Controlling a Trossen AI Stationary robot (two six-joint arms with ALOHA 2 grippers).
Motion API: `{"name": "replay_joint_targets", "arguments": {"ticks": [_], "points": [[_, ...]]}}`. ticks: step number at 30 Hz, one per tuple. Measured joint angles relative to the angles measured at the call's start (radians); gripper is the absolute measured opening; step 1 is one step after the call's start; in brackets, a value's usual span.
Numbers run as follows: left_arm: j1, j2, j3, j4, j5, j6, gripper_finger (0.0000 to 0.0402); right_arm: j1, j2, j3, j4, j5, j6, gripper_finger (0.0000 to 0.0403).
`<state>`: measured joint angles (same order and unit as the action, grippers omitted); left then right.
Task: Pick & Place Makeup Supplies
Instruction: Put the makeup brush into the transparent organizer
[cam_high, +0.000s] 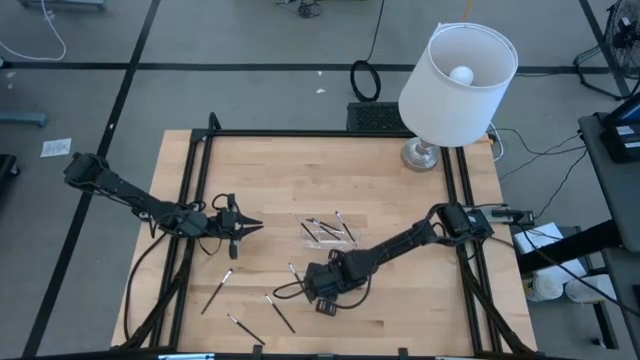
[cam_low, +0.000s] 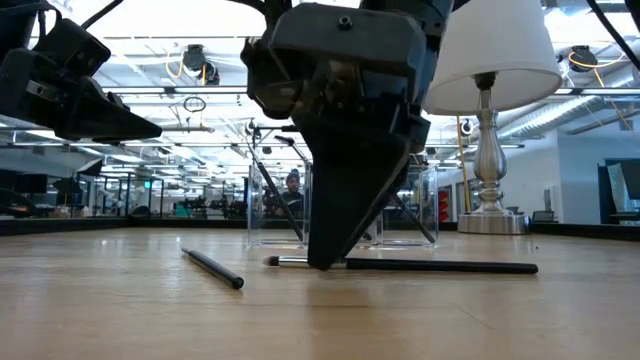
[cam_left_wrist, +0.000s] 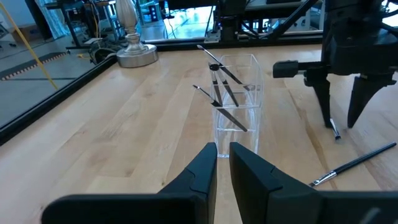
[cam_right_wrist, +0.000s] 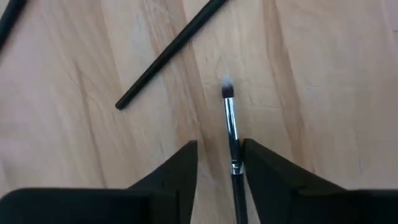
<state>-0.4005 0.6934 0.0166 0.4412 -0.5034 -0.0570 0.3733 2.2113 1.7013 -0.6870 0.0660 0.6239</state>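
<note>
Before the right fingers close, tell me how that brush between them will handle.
The brush is a thin straight stick lying flat on the table, so it is probably stiff and light. Its round handle looks apt to roll or skid if one of the right gripper fingers nudges it first. The soft tip may bend slightly.
</note>
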Motion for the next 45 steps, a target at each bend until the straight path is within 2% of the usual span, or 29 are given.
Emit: {"name": "replay_joint_targets", "arguments": {"ticks": [16,22,28,32,38,45], "points": [[0.000,0.000,0.000,0.003,0.000,0.000,0.0051,0.007,-0.030,-0.004,-0.165,-0.045,0.023,0.0116],[0.000,0.000,0.000,0.005,0.002,0.000,0.0051,0.009,-0.038,-0.054,-0.139,-0.043,0.034,0.0116],[0.000,0.000,0.000,0.005,0.003,0.000,0.0051,0.009,-0.041,-0.173,-0.052,-0.067,0.061,0.0115],[0.000,0.000,0.000,0.005,0.003,0.000,0.0051,0.010,-0.042,-0.235,-0.013,-0.065,0.125,0.0091],[0.000,0.000,0.000,0.005,0.003,0.000,0.0051,0.020,-0.045,-0.275,0.026,-0.075,0.146,0.0013],[0.000,0.000,0.000,0.005,0.005,0.000,0.0051,0.021,-0.051,-0.268,0.025,-0.060,0.191,0.0005]]}}
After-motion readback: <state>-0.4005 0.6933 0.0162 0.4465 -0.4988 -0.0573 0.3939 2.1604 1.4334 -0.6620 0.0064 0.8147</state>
